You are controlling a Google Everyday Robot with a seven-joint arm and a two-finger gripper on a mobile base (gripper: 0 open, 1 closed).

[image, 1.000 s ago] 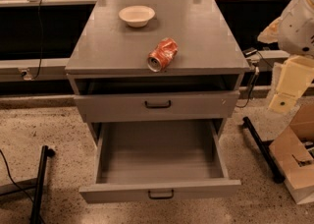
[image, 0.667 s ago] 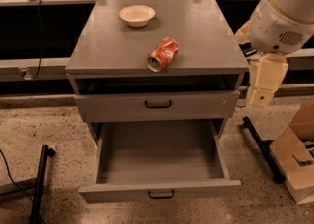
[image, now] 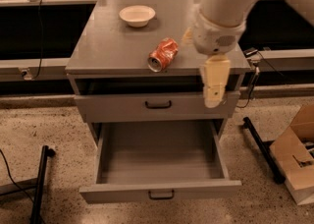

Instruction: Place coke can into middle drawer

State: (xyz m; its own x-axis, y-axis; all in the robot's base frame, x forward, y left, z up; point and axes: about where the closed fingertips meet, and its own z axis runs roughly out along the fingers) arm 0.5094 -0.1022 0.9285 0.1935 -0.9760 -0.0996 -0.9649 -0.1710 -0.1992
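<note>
The coke can lies on its side on the grey cabinet top, near the front edge, its silver end facing front-left. The middle drawer is pulled out below, and its deep tray holds nothing. Its black handle is on the front. My gripper hangs pointing down in front of the cabinet's right front corner. It is to the right of the can, apart from it, and holds nothing that I can see.
A cream bowl sits at the back of the cabinet top. A drawer with a flat front panel is closed above the open one. A cardboard box stands on the floor at the right. Black stand legs lie at the left.
My arm has swung left from the right edge of the view to the cabinet's right front corner. The can, bowl and drawers have not moved.
</note>
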